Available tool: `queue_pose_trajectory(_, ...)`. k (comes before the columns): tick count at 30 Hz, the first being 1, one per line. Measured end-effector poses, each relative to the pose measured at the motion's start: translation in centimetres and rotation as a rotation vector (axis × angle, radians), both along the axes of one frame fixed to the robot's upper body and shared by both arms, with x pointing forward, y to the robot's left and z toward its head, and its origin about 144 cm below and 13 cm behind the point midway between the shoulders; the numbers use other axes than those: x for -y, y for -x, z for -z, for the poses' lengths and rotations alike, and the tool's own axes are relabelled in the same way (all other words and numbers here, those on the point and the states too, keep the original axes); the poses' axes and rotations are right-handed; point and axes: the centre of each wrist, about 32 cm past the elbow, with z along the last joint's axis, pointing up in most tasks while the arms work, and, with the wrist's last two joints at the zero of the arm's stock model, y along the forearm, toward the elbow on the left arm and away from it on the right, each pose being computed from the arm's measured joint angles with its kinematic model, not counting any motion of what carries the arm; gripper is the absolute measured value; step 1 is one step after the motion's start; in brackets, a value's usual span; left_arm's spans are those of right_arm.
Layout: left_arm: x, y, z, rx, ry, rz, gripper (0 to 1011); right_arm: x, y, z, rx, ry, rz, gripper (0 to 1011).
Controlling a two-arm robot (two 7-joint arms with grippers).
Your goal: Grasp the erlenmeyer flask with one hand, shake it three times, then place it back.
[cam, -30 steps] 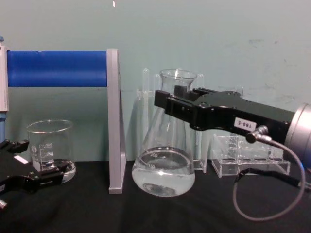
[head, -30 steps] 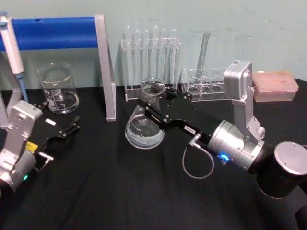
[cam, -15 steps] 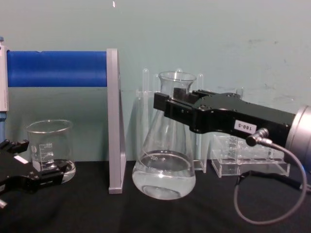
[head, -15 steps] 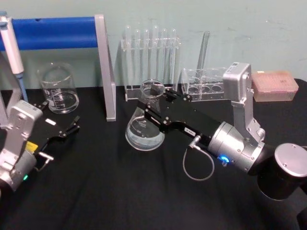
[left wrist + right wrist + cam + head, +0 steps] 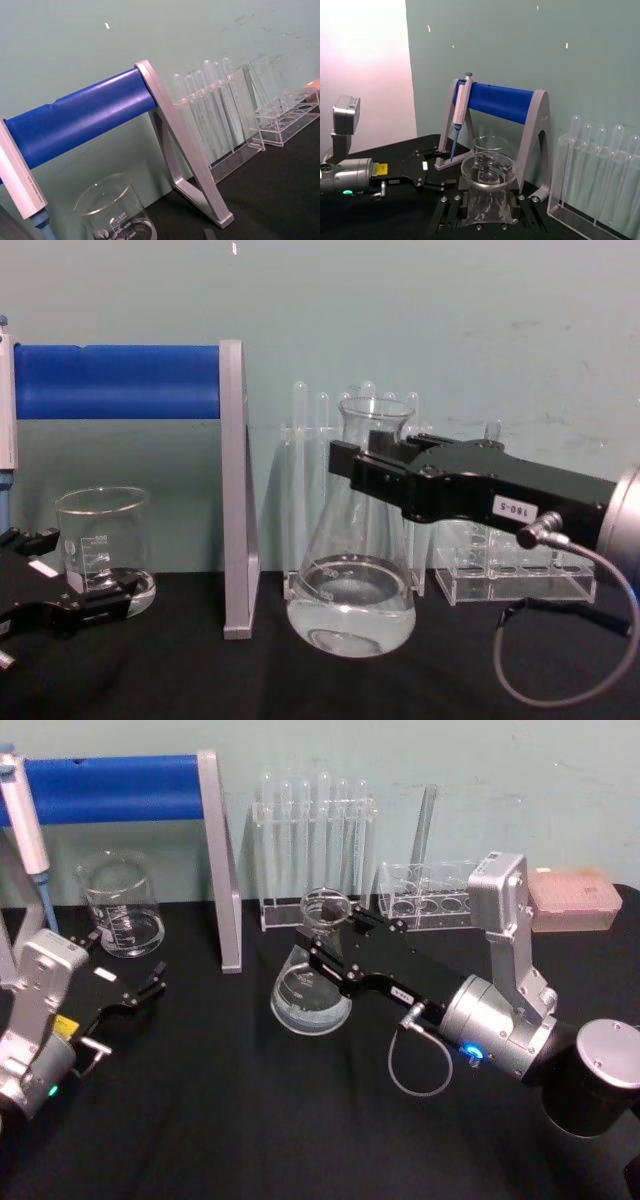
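Note:
The erlenmeyer flask (image 5: pixel 310 995) is clear glass with some clear liquid in its wide base (image 5: pixel 350 615). My right gripper (image 5: pixel 330 948), the black blocky hand with a small white label, is shut on the flask's neck just below the flared rim (image 5: pixel 377 408). In the right wrist view the rim (image 5: pixel 488 170) sits between the two black fingers (image 5: pixel 451 210). The flask stands upright in the chest view; I cannot tell whether its base touches the black cloth. My left gripper (image 5: pixel 130 996) rests open at the left, in front of the beaker, holding nothing.
A squat glass beaker (image 5: pixel 120 908) stands at the back left under a blue-barred pipette stand (image 5: pixel 110 788), whose grey leg (image 5: pixel 235 490) is just left of the flask. Behind are a test tube rack (image 5: pixel 315 840), a low acrylic rack (image 5: pixel 425 895) and a pink box (image 5: pixel 568 900).
The right gripper has carried the flask a little to the right, and the liquid inside has shifted. The left arm has not moved.

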Motion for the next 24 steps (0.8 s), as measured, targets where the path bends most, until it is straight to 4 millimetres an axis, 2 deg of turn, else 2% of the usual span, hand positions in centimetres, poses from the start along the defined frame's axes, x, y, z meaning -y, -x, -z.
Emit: queue_pose_trajectory(24, 0.0, 0.0, 0.0, 0.0, 0.0, 0.0, 1001, 1.5, -1.0, 2.1, -0.041, 0.074, -0.026, 449)
